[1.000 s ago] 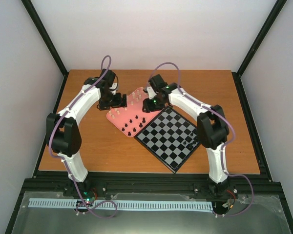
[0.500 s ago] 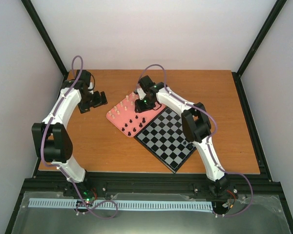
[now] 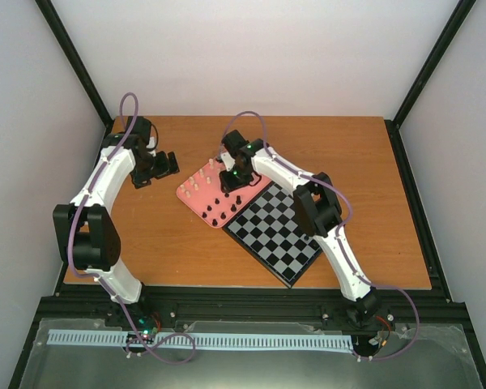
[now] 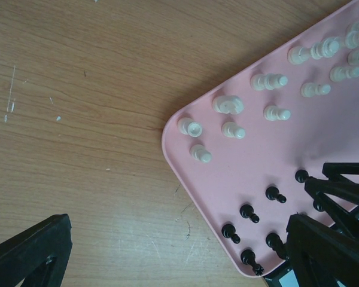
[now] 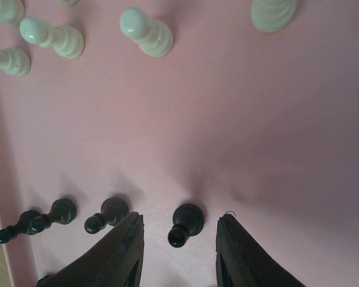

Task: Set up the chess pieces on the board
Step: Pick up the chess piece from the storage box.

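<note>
The black and grey board (image 3: 279, 231) lies on the table, turned like a diamond. The chess pieces stand on the pink tray (image 3: 183, 193) against its far left edge: cream ones (image 3: 198, 183) at the back, black ones (image 3: 219, 207) at the front. My right gripper (image 3: 231, 180) hangs low over the tray, open. In the right wrist view its fingers (image 5: 116, 251) stand on either side of one black pawn (image 5: 185, 222) without touching it. My left gripper (image 3: 166, 164) is open and empty above bare table, left of the tray (image 4: 275, 149).
The wooden table (image 3: 348, 154) is ringed by a black frame and white walls. Other black pawns (image 5: 107, 214) stand just left of the right gripper's left finger. Cream pieces (image 5: 146, 33) stand farther up the tray. The right arm crosses over the board's far corner.
My right gripper has moved left from the board's far corner to over the black pieces on the tray. My left arm swung left away from the tray, then held still.
</note>
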You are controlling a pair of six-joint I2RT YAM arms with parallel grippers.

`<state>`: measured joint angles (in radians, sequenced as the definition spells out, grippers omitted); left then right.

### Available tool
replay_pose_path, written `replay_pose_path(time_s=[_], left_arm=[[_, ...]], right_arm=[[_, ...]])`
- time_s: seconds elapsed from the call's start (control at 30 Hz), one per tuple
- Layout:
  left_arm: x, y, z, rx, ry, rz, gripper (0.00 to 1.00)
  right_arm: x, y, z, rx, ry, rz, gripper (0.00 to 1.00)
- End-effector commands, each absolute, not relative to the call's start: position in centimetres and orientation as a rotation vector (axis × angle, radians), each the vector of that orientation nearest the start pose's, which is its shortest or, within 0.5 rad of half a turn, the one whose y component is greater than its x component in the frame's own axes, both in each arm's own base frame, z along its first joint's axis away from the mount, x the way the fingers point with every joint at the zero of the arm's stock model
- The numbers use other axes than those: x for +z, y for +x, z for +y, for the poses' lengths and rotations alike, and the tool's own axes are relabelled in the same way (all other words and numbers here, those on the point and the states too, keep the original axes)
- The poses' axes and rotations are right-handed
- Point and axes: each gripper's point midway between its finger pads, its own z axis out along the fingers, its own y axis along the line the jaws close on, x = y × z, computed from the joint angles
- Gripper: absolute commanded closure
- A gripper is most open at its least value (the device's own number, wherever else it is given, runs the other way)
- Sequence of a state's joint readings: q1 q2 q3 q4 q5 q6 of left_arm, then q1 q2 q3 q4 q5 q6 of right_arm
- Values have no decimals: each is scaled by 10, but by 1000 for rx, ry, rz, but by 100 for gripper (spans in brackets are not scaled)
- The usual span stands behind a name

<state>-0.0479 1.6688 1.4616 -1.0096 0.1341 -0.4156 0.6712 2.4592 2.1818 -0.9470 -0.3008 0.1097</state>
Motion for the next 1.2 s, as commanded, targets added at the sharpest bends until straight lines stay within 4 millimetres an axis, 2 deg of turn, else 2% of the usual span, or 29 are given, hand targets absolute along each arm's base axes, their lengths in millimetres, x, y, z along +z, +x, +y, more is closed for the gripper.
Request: replay_pose_path(time_s=[0.0,0.23,0.43,0.63,0.8,0.97,1.0,1.17], left_arm=[[157,385,-45,-331,-485,2755,0],[154,384,-47,-341,-484,2761,0],[153,385,-49,-355,-481,2765,0],[153,386,-49,-362,-481,2765,0],[155,387,-50,-371,-477,2759,0],[157,386,-51,-376,-477,2755,0],[157,386,-51,-376,-477,2755,0],[157,386,-52,-392,-478,2750,0]], right_arm=[[36,401,390,559,-909,2757,65],[29,404,386,509,-900,2774,71],[28,405,385,498,-896,2778,80],[35,407,383,477,-893,2769,93],[66,413,381,459,-874,2709,95],[121,418,366,426,-807,2637,96],[131,417,360,432,-788,2630,96],[137,392,305,394,-704,2696,96]])
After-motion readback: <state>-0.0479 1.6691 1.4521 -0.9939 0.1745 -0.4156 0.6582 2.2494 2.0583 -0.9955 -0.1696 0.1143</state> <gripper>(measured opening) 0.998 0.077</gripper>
